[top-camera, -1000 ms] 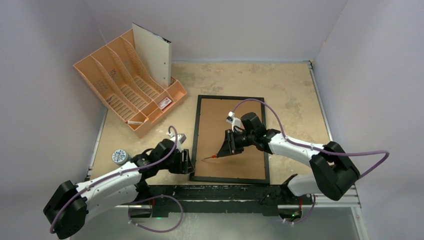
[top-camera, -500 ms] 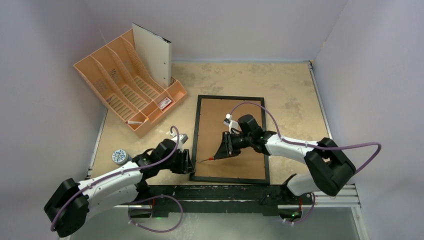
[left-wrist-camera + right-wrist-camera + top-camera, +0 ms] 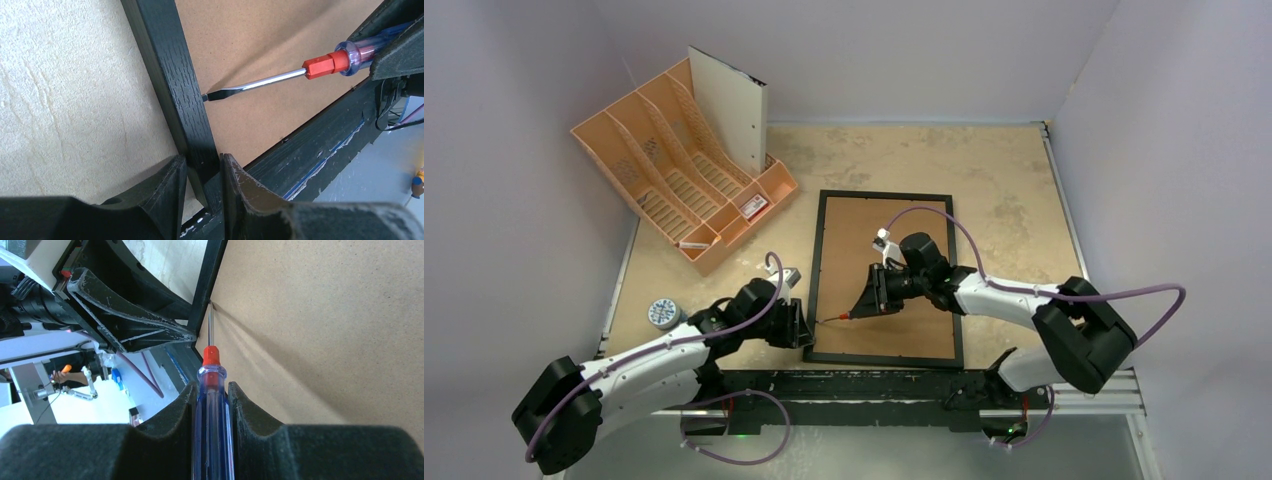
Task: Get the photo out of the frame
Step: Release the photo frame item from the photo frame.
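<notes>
While the frame [image 3: 816, 262] lies face down in the middle of the table [image 3: 1004, 180], the overhead view shows its brown backing board [image 3: 894, 245] seated flat inside the black rails, so nothing has been opened yet. The left gripper [image 3: 803, 330] sits at the near-left corner of the frame. The right gripper [image 3: 866, 303] hangs over the board and carries a screwdriver [image 3: 841, 317] that slants down toward the left rail. The orange file organiser [image 3: 664, 170] stands well apart at the far left. Over to the left wrist: its fingers [image 3: 165, 192] straddle the left rail just by the corner, closing on the wood to pin the frame down. The flat blade meets the rail's inner edge right at the seam with the board. No gap shows there and no lifted edge. Now the right wrist: its fingers [image 3: 177, 412] are clamped tight on the clear blue handle, red collar just ahead of them. The shaft points straight into that same seam. The photo is not visible in any view. My read is that it is inside, under the board. So the prying is only about to bite. Loosening the board, lifting it away and drawing the photo out all look left to do.
</notes>
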Motion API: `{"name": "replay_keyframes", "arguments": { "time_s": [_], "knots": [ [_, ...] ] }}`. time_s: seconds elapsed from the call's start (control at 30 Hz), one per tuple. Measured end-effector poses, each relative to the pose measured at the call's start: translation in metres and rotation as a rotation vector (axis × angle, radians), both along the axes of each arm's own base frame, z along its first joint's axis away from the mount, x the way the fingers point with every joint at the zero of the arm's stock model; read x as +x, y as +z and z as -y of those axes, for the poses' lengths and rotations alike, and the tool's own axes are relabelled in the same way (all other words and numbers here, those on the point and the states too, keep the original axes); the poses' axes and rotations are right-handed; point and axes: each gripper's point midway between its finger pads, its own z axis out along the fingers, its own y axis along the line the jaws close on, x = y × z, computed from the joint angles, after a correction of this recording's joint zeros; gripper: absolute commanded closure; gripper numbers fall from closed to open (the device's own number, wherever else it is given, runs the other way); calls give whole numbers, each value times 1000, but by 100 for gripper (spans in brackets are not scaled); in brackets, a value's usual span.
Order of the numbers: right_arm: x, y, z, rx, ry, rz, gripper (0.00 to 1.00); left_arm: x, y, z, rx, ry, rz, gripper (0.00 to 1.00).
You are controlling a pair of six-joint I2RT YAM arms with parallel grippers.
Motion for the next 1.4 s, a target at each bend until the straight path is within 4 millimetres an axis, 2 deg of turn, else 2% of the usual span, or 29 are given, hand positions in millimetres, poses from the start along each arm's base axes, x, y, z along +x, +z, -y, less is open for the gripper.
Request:
{"name": "replay_keyframes", "arguments": {
  "time_s": [0.5, 1.4],
  "knots": [
    [0, -1, 0, -9, -16, -10, 100, -1, 0, 1, -8, -10, 6, 71],
    [-2, -10, -5, 39, -23, -96, 100, -2, -2, 2, -22, -22, 7, 84]
  ]
}}
